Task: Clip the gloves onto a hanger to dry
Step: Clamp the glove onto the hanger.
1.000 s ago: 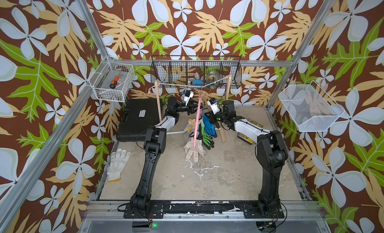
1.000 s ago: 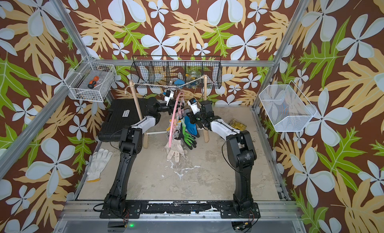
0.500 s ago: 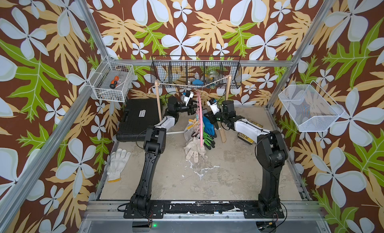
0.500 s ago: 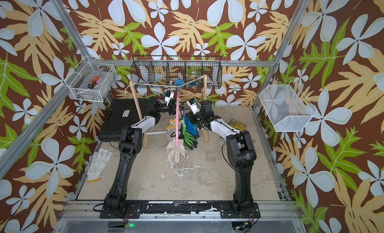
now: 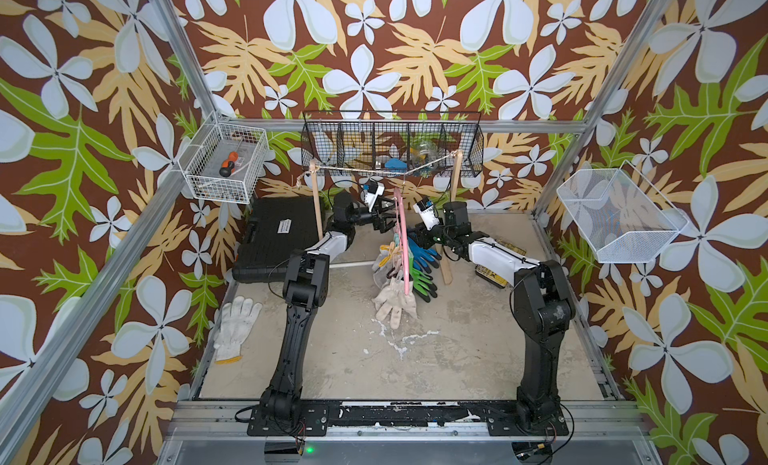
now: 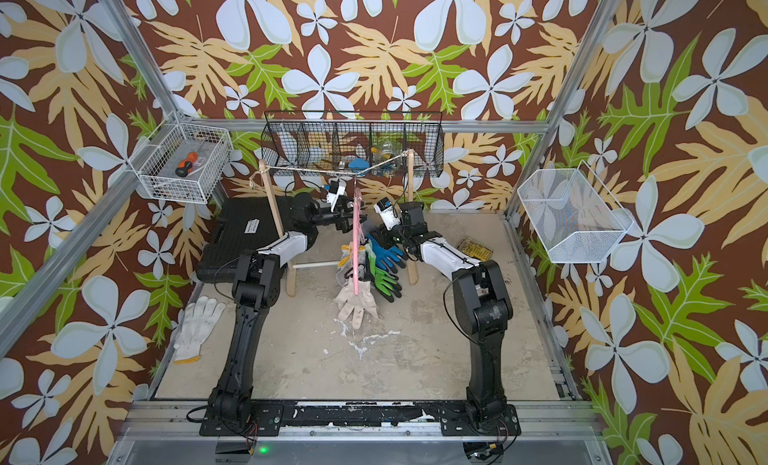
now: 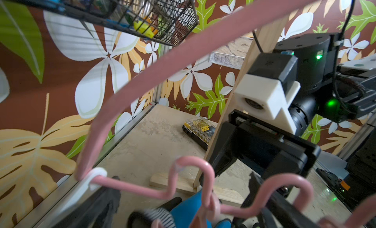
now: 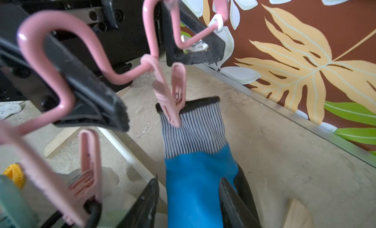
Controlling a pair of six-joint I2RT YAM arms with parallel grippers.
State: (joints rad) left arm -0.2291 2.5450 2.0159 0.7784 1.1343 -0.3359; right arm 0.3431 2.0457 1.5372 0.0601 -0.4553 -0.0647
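Several gloves (image 5: pixel 395 303) hang clipped on the hanger (image 5: pixel 400 234) between left gripper (image 5: pixel 385 223) and right gripper (image 8: pixel 188 184), both jaws spread; one white glove (image 5: pixel 233 323) lies unclipped, well left of the hanger.

Glossy plastic hanger (image 8: pixel 40 16), rubbery blue glove (image 8: pixel 199 186) (ribbed knit cuff (image 8: pixel 195 131)), bare wooden post (image 7: pixel 264 37)

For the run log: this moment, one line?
left gripper open | right gripper open astride blue glove | its cuff clipped to hanger | white glove unclipped
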